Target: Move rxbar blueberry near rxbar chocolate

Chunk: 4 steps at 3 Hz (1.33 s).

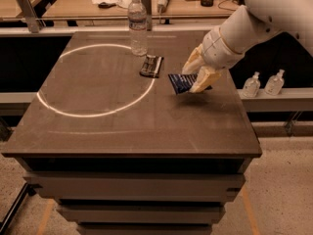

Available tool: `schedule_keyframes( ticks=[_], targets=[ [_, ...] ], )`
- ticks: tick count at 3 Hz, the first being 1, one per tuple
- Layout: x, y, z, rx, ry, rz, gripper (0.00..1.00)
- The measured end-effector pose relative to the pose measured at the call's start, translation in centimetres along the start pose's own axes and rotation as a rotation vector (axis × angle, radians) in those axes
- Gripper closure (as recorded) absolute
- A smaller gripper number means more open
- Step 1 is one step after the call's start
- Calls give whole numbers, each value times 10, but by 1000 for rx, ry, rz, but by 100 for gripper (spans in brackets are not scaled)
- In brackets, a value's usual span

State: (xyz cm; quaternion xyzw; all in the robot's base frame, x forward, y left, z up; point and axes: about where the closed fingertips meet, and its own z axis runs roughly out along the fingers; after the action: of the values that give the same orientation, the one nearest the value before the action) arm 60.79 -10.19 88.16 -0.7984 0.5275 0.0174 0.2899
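Observation:
The rxbar blueberry (pixel 180 82), a dark-blue wrapper with pale lettering, is held in my gripper (pixel 194 78), lifted just above the dark tabletop. The gripper's yellowish fingers (pixel 204 79) are shut on its right end. The rxbar chocolate (pixel 151 65), a blackish wrapper, lies flat on the table to the upper left of the gripper, a short gap away. The white arm reaches in from the upper right.
A clear plastic water bottle (pixel 138 26) stands behind the rxbar chocolate. A white circle (pixel 98 112) is marked on the dark table (pixel 132 131). Two small bottles (pixel 264 83) stand on a ledge off the table's right side. A cluttered bench lies behind.

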Motion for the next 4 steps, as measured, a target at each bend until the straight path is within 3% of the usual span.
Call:
schedule_keyframes(
  ticks=[2, 4],
  targets=[
    [13, -52, 23, 146, 100, -56, 100],
    [15, -93, 40, 244, 169, -65, 55]
  ],
)
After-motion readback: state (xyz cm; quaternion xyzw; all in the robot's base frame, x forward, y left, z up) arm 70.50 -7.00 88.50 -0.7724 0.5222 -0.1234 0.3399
